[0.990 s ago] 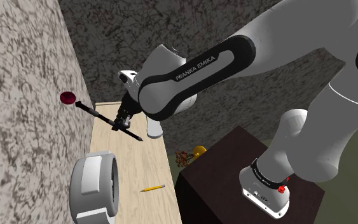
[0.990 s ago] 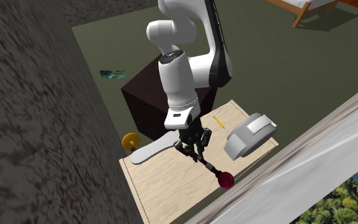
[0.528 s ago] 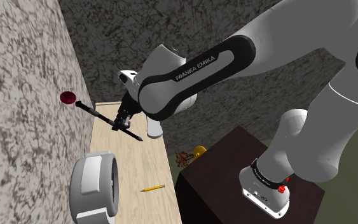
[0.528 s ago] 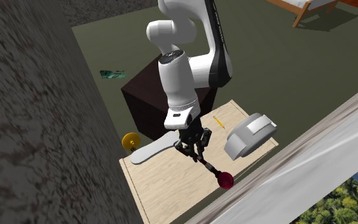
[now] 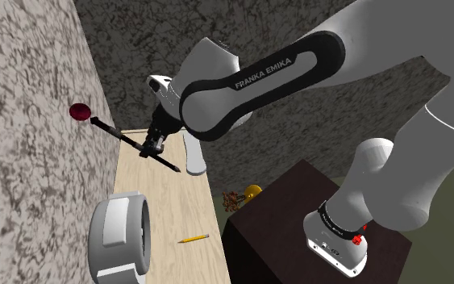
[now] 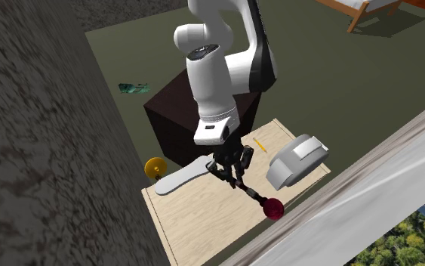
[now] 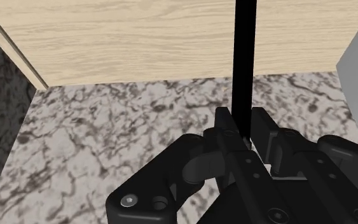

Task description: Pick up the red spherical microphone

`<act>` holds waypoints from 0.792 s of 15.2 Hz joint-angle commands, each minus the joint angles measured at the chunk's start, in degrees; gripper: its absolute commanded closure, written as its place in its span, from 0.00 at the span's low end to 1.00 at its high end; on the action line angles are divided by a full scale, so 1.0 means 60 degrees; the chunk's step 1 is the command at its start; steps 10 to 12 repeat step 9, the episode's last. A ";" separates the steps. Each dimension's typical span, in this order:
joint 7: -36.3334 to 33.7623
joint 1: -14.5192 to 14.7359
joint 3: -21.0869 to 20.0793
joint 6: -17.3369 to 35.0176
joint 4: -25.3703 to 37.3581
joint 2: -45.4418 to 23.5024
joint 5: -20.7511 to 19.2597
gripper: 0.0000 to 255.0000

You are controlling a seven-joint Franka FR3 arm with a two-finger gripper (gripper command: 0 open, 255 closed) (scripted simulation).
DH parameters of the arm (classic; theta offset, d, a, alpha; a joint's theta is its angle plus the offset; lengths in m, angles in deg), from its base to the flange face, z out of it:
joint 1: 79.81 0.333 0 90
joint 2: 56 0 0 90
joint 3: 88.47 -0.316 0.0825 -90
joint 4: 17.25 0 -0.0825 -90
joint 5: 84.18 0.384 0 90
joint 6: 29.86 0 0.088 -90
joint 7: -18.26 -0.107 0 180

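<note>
One grey marbled wall (image 5: 23, 137) runs along the shoulder view's left, and the red spherical head of the microphone (image 5: 112, 132) shows against it, up off the light wooden table (image 5: 164, 206). From that head the thin black handle slants down toward the right and passes through the tool (image 5: 150, 146), which pinches it well along its length, with a short black end sticking out past the grip. In the wrist view the two black fingers (image 7: 222, 129) press on the handle from both sides, over the marbled surface and the table's edge. Just beyond the tool, a long white flat thing (image 5: 194, 158) lies at the table's far end. Nearer the camera a grey-and-white drum-shaped thing (image 5: 120, 238) rests on the table, with a yellow pencil (image 5: 193, 239) just to its right. Further right, a small yellow thing (image 5: 253, 192) sits on the floor beside the dark brown stand (image 5: 285, 214).
</note>
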 commanded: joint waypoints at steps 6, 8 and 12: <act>-0.0655 -0.0105 0.0046 -0.0830 0.0310 0.0553 -0.0640 1.00; -0.0746 -0.0124 0.0049 -0.0968 0.0375 0.0630 -0.0726 1.00; -0.0746 -0.0124 0.0049 -0.0968 0.0374 0.0630 -0.0727 1.00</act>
